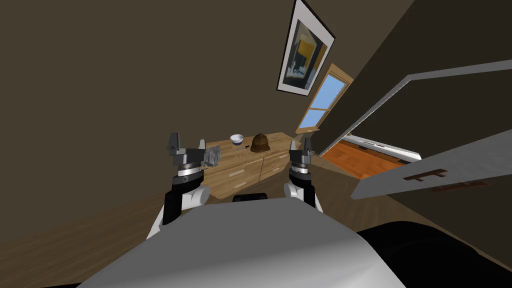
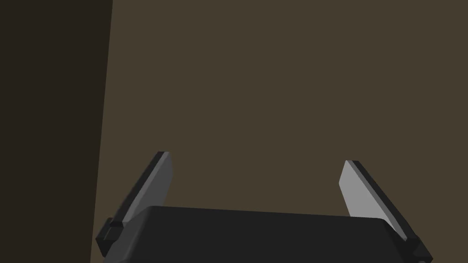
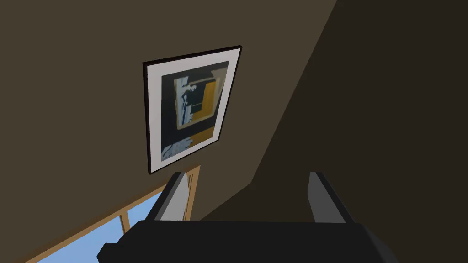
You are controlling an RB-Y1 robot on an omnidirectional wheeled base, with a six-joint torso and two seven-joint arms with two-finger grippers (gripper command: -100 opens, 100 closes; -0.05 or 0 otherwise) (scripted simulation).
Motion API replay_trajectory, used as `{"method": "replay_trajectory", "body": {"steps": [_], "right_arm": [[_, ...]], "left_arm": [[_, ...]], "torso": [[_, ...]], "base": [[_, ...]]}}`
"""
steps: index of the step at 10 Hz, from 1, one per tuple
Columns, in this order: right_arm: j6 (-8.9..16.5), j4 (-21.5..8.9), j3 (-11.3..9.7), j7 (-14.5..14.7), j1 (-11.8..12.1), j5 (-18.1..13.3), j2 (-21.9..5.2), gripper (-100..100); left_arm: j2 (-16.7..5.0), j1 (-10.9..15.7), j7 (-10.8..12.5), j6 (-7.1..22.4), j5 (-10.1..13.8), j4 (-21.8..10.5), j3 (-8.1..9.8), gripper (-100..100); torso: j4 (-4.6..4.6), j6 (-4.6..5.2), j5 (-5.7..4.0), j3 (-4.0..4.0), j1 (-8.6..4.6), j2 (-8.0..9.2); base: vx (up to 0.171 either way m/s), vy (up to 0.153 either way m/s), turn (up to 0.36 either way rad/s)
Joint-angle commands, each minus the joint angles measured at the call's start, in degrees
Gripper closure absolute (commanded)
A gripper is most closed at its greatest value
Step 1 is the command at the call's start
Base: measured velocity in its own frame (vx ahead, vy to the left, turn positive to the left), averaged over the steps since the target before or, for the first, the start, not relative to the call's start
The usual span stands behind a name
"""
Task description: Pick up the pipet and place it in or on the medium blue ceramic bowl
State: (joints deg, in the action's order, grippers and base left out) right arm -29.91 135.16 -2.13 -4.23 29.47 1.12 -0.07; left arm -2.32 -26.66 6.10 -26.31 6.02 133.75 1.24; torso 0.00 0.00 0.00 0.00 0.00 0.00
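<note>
Head view: the pipet [image 1: 241,147] is a tiny dark sliver on the wooden dresser [image 1: 235,172]. The bowl [image 1: 236,138] is just beside it at 11 o'clock and looks mostly white, honestly. The pipet is well apart from both raised pincers: 3 o'clock of the left gripper [image 1: 188,144], 9 o'clock of the right gripper [image 1: 300,145].

Left wrist view: fingers [image 2: 151,189] spread wide.

Right wrist view: same deal, fingers [image 3: 176,198] standing apart.

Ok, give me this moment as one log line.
left claw open, empty | right claw open, empty | pipet on dresser beside bowl, not yet grasped
</note>
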Motion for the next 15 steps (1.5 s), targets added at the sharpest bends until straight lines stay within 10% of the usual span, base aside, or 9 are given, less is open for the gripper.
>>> {"method": "replay_trajectory", "body": {"steps": [1,15], "right_arm": [[0.0,0.0,0.0,0.0,0.0,0.0,0.0,0],[0.0,0.0,0.0,0.0,0.0,0.0,0.0,0]], "left_arm": [[-2.1,0.8,0.6,2.2,0.5,-0.6,0.46,-100],[-10.9,9.7,6.0,22.0,5.2,-4.6,5.35,-100]], "torso": [[0.0,0.0,0.0,0.0,0.0,0.0],[-0.02,-0.01,-0.03,-0.04,-0.12,-0.06]], "base": [[0.008,-0.012,-0.06],[0.018,-0.034,-0.058]]}}
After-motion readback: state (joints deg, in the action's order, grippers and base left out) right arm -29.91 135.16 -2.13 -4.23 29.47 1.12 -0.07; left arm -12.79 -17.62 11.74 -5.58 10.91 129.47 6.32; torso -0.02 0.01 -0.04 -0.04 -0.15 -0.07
